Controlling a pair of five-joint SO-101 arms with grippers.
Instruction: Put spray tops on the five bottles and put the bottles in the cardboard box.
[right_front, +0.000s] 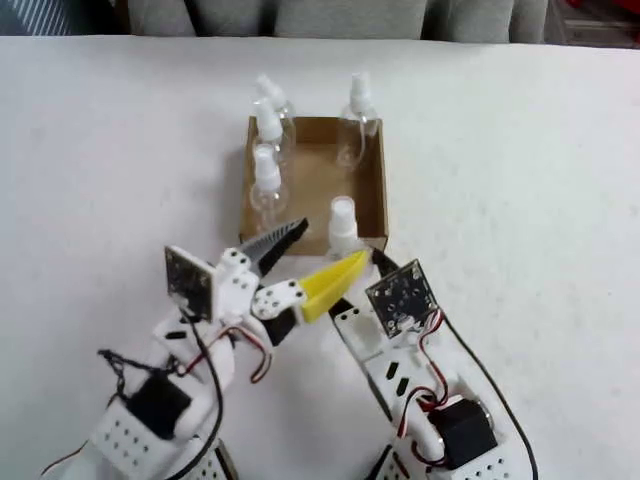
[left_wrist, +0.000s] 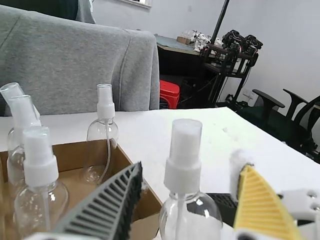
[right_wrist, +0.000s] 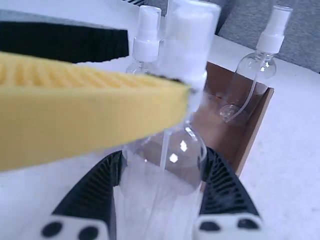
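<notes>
The cardboard box (right_front: 372, 190) stands at mid-table. Three capped clear bottles (right_front: 266, 150) line its left side and one more (right_front: 357, 120) stands in its far right corner. Another capped bottle (right_front: 343, 226) is upright at the box's front edge, and I cannot tell if it is inside. My right gripper (right_front: 352, 258) is shut on this bottle's body (right_wrist: 165, 165), with black fingers (right_wrist: 102, 187) on either side. My left gripper (right_front: 332, 245) is open, its grey finger (left_wrist: 107, 207) and yellow finger (left_wrist: 257, 205) flanking the bottle's spray top (left_wrist: 184, 150) without touching.
Bare white table surrounds the box on all sides. Grey chair backs (right_front: 300, 15) line the far edge. Both arm bases crowd the near edge, with cables (right_front: 215, 380) running along them.
</notes>
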